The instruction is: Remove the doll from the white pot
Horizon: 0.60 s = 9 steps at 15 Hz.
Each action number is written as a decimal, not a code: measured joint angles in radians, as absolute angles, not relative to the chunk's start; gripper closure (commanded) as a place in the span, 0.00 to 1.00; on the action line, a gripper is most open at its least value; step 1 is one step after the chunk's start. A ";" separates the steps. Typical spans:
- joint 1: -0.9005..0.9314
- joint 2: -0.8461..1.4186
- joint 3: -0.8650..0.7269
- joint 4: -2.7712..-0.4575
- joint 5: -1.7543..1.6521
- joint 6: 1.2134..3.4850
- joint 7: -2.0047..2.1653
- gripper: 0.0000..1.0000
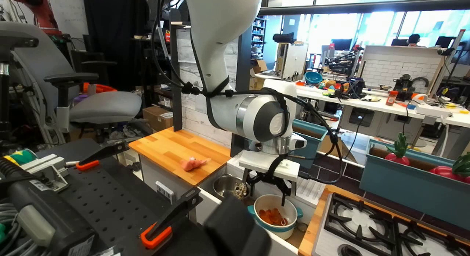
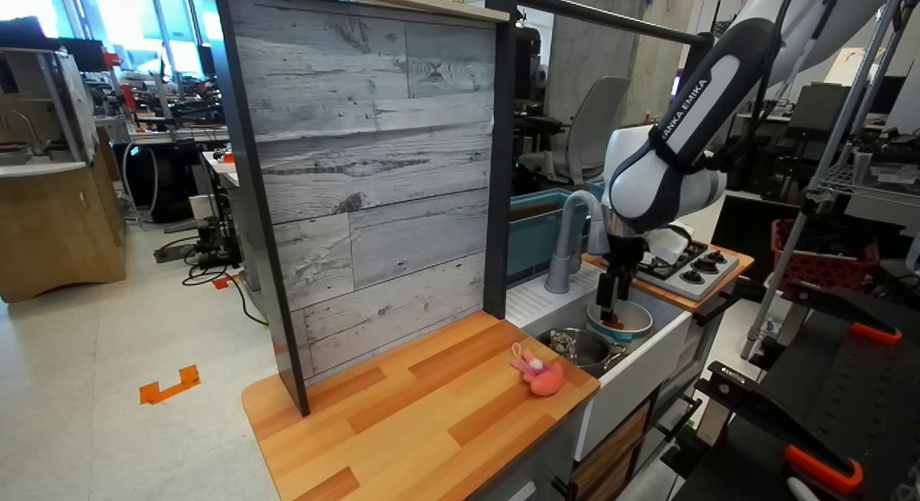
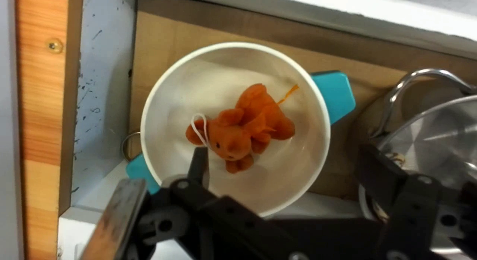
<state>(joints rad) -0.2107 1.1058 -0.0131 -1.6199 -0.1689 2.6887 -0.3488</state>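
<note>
Wrist view: orange doll (image 3: 244,125) lies inside the white pot (image 3: 171,99), on the pot's floor, face showing, well within the rim; head end toward the turquoise handle away from the steel pot (image 3: 439,129). End effector (image 3: 285,159): fingers spread wide, doll outside their grip. One tip shows against the white pot's inside, just beside the doll's head; the other shows outside the rim, in front of the steel pot. Cannot tell whether the first tip is above or below the white pot's rim, or touching the doll. Both exterior views: arm (image 1: 229,114) bent over the white pot, fingers pointing down. Steel pot just beside the white pot, same sink basin (image 2: 636,382); something pale and mottled in it, too small to name. Gas hob (image 1: 382,230) on the white pot's opposite side from the steel pot. Wooden worktop (image 2: 402,422) past the steel pot, counting from the white pot; pink toy (image 2: 544,380) on it, near the basin-side edge. Grey faucet (image 2: 568,253) upright near the white pot. Blue planter (image 1: 415,193) farther from the white pot, alongside the hob, red green-topped vegetables (image 1: 398,159) in it.
</note>
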 measured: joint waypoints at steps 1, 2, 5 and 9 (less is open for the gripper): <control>-0.218 1.107 -0.006 -1.620 -0.154 2.692 -0.344 0.00; -0.223 1.109 -0.003 -1.620 -0.145 2.699 -0.337 0.00; -0.230 1.123 -0.006 -1.620 -0.133 2.741 -0.302 0.00; -0.233 1.154 -0.026 -1.620 -0.131 2.787 -0.259 0.00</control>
